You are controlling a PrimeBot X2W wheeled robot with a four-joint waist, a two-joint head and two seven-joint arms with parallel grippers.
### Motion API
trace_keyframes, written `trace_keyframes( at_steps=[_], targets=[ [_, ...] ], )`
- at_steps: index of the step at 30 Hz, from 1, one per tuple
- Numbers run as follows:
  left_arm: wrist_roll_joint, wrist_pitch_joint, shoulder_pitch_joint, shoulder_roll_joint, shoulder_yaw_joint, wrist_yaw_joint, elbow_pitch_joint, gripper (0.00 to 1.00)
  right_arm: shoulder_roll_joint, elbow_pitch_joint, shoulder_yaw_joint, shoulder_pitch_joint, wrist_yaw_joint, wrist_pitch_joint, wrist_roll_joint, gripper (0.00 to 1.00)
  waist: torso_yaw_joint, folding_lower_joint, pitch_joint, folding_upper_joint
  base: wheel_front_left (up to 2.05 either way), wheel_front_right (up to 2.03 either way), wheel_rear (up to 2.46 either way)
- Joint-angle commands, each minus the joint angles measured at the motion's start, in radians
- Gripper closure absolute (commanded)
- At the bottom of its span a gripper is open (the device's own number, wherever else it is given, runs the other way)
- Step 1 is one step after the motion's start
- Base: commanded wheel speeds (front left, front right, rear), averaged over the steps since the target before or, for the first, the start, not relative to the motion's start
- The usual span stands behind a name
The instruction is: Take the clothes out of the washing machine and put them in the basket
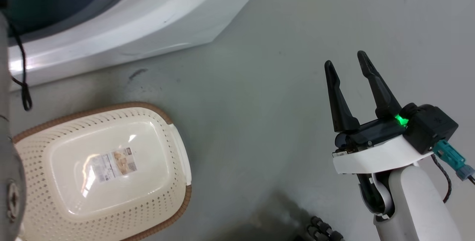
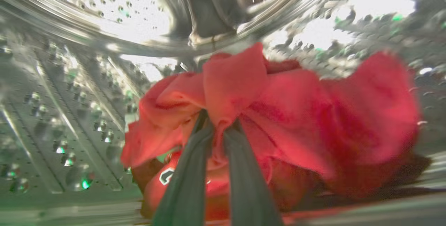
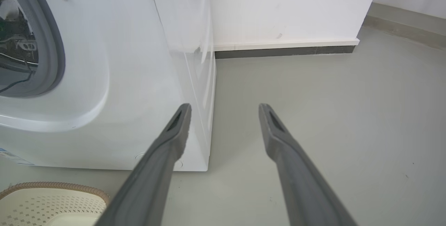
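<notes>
**Left end effector (image 2: 219, 119) clamped on the clothes (image 2: 296, 114) inside the drum (image 2: 69, 114)**

My left end effector pinches a fold of the red clothes at its tips. The bundle's long axis runs crosswise to my fingers (image 2: 244, 177), most of it to their right, low in the steel drum. My right end effector (image 1: 345, 58) hangs with fingers apart above grey floor (image 1: 259, 103), holding nothing. Left of it stands the unfilled basket (image 1: 178, 152), before the washing machine (image 1: 130, 29). I judge the coming move a straight pull backward.
</notes>
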Motion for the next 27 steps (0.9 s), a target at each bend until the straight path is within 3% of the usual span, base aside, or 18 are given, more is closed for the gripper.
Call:
trace_keyframes(
  at_steps=[1, 9, 17, 21, 27],
  targets=[
    [-0.013, -0.051, 0.035, -0.013, 0.005, 0.003, -0.006, 1.0, 0.003, 0.008, -0.007, 0.003, -0.001, -0.002, -0.01, 0.0, 0.025, 0.0, -0.052, 0.0, 0.0, 0.0, 0.0],
    [-0.064, -0.228, 0.177, -0.072, 0.021, -0.025, 0.039, 1.0, 0.002, 0.046, -0.025, 0.049, -0.001, -0.002, -0.035, 0.0, 0.077, 0.0, -0.2, 0.0, 0.0, 0.0, 0.0],
    [-0.102, -0.317, 0.326, -0.142, 0.032, -0.042, 0.047, 1.0, 0.002, 0.084, -0.049, 0.116, -0.001, -0.002, -0.058, 0.0, 0.131, 0.0, -0.355, 0.0, 0.0, 0.0, 0.0],
    [-0.12, -0.327, 0.41, -0.179, 0.043, -0.047, -0.01, 1.0, 0.002, 0.097, -0.068, 0.153, -0.001, -0.002, -0.066, 0.0, 0.161, 0.0, -0.433, 0.0, 0.0, 0.0, 0.0],
    [-0.126, -0.328, 0.575, -0.214, 0.06, -0.062, -0.218, 1.0, 0.002, 0.102, -0.091, 0.204, -0.001, 0.006, -0.081, 0.0, 0.202, 0.0, -0.524, 0.0, 0.0, 0.0, 0.0]
  ],
)
